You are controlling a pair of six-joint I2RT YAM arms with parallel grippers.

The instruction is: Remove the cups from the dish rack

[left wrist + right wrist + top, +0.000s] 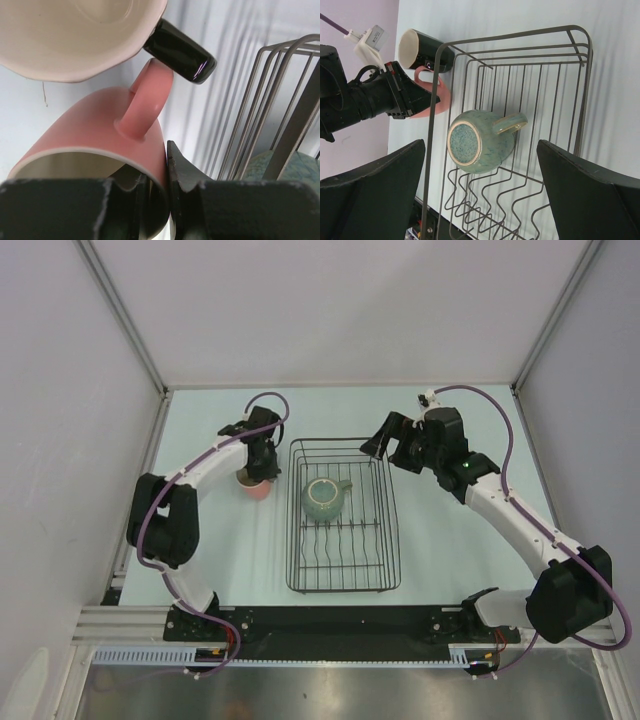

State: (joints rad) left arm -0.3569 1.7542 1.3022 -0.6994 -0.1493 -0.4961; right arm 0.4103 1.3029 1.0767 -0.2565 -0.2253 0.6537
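Pale blue-green counter (450, 530). Rectangular black wire dish rack (343, 515) at centre.

Right gripper (390, 447) hovers over the rack's far right corner. Its fingers (375, 190) are wide apart and hold nothing.

Left gripper (258, 462) is just left of the rack. Its fingers (190, 170) are clamped on the rim of the pink ceramic handled mug (95, 135), one inside and one outside. The mug is out of the rack and tilted; cannot tell whether it touches the counter.

Pale-green speckled glazed cup (480, 142) sits base-up in the far half of the rack, handle pointing away from the left arm. It is the only cup in the rack.

Black cup with a cream inside (422, 50) is on the counter just beyond the pink mug.

Risks, as judged:
- The pink handle is touching or nearly touching the black cup. Any shift that way could shove or tip it.
- The hold is a thin rim pinch on a tilted mug. Letting go before it sits flat could let it roll towards the rack.
- The green cup is inverted and smooth. The right fingers could slip off it or snag on the wires.
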